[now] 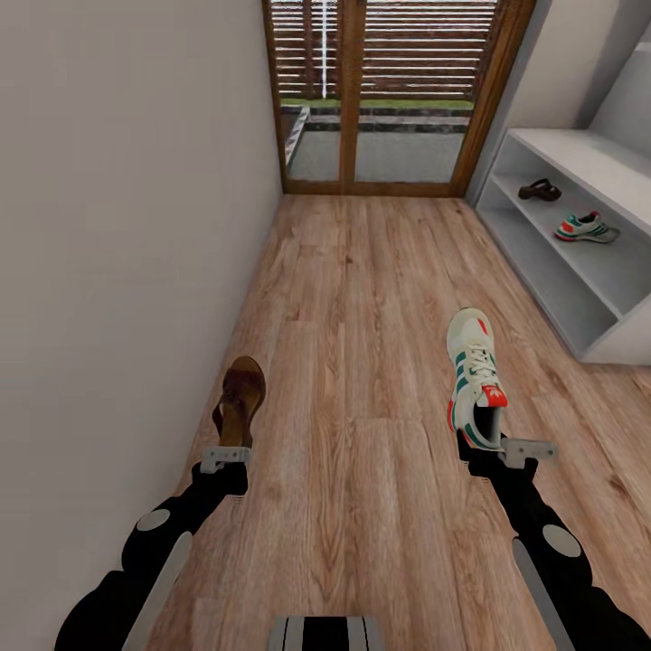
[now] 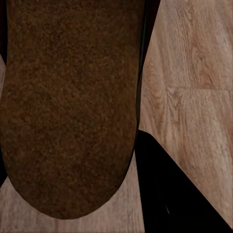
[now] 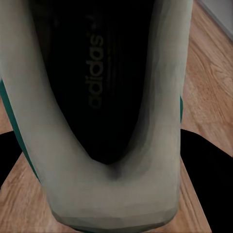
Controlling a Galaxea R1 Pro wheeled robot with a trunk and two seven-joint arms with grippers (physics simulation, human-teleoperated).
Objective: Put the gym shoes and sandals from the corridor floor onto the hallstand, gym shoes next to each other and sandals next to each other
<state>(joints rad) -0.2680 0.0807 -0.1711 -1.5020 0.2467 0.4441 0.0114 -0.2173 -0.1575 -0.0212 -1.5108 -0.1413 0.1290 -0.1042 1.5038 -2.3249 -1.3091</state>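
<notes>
While both arms reach forward over the corridor floor (image 1: 362, 298), each one carries a piece of footwear by its heel end. At the near left, close to the grey wall (image 1: 127, 226), the left gripper (image 1: 226, 455) is clamped on a brown sandal (image 1: 240, 398), which points away from the robot toward the far end of the corridor; the left wrist view shows the sandal's dark brown footbed (image 2: 68, 107) close up, with wood planks beside it. At the near right, the right gripper (image 1: 493, 449) is clenched on the heel of a cream gym shoe (image 1: 474, 375) with green stripes and a red-orange tongue patch, its toe also pointing far; the right wrist view looks down into the shoe's dark opening (image 3: 104, 87), where "adidas" is printed on the insole.

Far right stands the white hallstand (image 1: 579, 298). On one of its open shelves lie the second sandal (image 1: 540, 190), farther away, and the second gym shoe (image 1: 588, 228), nearer, the two a little apart from each other. A wooden-framed glass door (image 1: 380, 99) closes the far end of the corridor.
</notes>
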